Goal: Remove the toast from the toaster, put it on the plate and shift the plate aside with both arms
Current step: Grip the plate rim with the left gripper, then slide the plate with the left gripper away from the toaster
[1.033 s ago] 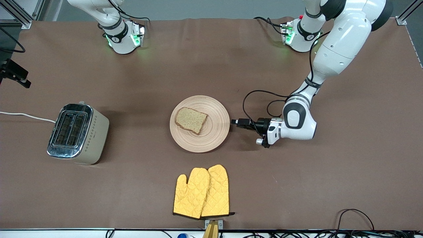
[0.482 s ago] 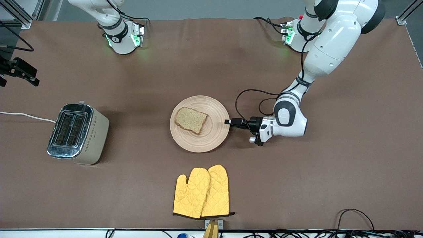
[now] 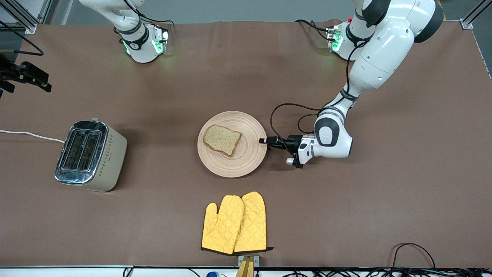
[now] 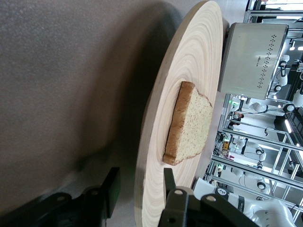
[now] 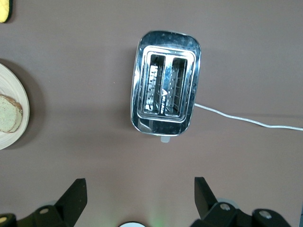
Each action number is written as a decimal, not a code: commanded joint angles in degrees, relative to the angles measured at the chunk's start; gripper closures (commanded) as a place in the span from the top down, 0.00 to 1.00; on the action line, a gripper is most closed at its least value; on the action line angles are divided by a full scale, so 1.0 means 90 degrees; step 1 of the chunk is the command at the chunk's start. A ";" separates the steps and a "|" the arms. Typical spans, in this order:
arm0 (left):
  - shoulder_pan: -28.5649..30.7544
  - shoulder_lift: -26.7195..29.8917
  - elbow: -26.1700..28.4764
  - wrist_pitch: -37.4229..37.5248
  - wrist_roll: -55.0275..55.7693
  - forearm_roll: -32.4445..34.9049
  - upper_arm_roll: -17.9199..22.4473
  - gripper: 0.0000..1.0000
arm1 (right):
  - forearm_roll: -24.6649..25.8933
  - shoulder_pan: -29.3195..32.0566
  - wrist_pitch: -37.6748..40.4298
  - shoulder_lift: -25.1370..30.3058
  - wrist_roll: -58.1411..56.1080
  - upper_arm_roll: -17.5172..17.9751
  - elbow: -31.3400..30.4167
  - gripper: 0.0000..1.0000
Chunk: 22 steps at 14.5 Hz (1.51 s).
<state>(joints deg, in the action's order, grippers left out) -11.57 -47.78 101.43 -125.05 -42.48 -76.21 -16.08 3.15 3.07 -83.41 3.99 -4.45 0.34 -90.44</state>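
Counter (image 3: 384,200): brown, carries everything. Toaster (image 3: 90,155) at the right arm's end, slots empty. Plate (image 3: 246,161) mid-counter, holding the toast (image 3: 221,139) flat. Left hand (image 3: 264,141) low at the plate's rim on the left arm's side, fingers (image 4: 111,189) straddling the edge with a narrow gap, not yet clamped. Right hand (image 5: 137,198) spread wide, empty, above the toaster (image 5: 165,87), well apart from the plate.

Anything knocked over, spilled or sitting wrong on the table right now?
Nothing stands out. The toast lies flat on the plate, the toaster stands upright with empty slots, and the left gripper straddles the plate's rim. The right gripper hangs open above the toaster.
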 commanded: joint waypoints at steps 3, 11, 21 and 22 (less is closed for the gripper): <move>-0.0023 -0.0013 -0.0059 -0.0060 -0.0134 -0.0136 0.0000 0.05 | -0.0164 0.0147 0.0108 -0.0014 0.0492 0.0069 0.0088 1.00; 0.0386 0.0474 -0.0029 0.0028 -0.0066 0.0020 0.0068 0.00 | -0.0584 0.0245 0.0117 -0.0024 0.0612 0.0060 0.0088 1.00; 0.2543 0.1374 -0.0244 0.1764 0.0980 0.2188 0.0058 0.00 | -0.0467 0.0187 0.0108 -0.0014 0.0554 0.0108 0.0098 1.00; 0.2787 0.1325 -0.0350 0.1892 0.0892 0.2246 0.0058 0.00 | -0.0370 0.0167 0.0108 -0.0014 0.0553 0.0109 0.0098 1.00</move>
<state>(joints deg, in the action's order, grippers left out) 9.33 -35.74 99.53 -111.88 -33.47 -56.70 -14.87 -1.10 4.23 -83.20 3.99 0.59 0.61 -90.42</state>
